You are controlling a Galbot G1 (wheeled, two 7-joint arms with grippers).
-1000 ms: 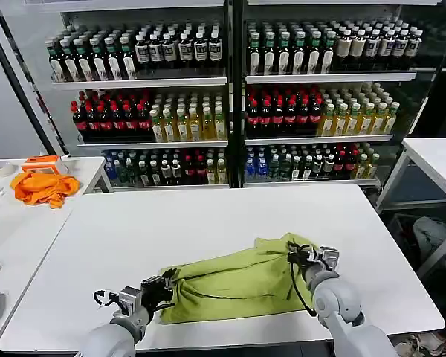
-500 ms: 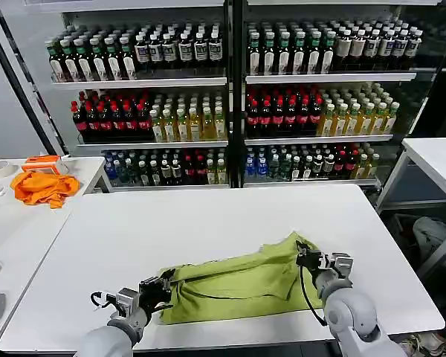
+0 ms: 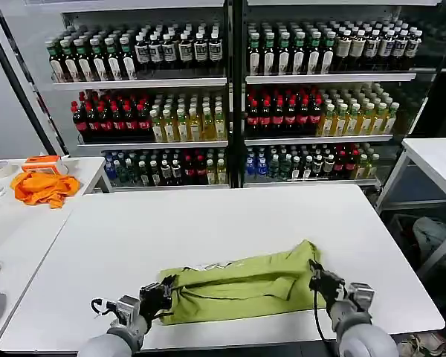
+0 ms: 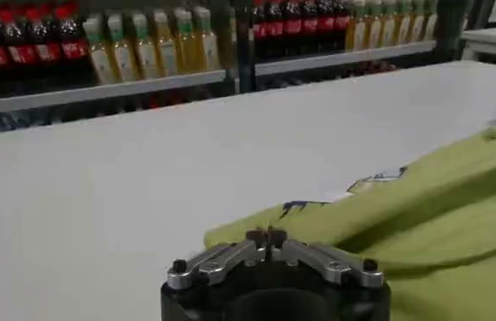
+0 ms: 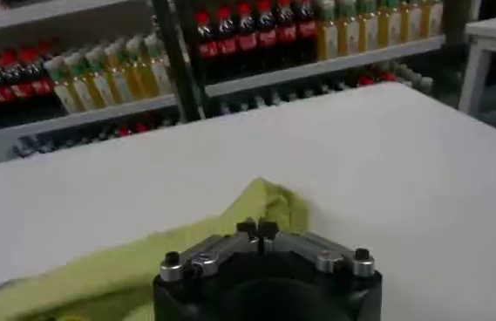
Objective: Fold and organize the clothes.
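The clothes are one lime-green T-shirt [image 3: 238,286] lying as a long creased band across the near part of the white table [image 3: 208,223]. A strip of its white-and-dark print [image 3: 212,265] peeks out along the far edge. My left gripper [image 3: 163,291] is shut on the shirt's left end, and in the left wrist view a sliver of green cloth sits between the closed tips of that gripper [image 4: 268,235]. My right gripper [image 3: 316,277] is shut on the right corner of the shirt [image 5: 269,201]. Both grippers are low over the table near its front edge.
An orange cloth heap [image 3: 43,186] lies on a side table at the far left. Glass-fronted coolers full of bottles [image 3: 230,97] stand behind the table. Another white table [image 3: 438,160] stands at the right, beyond a gap.
The right gripper has drawn back toward the table's front edge with the shirt. The right one also moved right, stretching the shirt longer and flatter.
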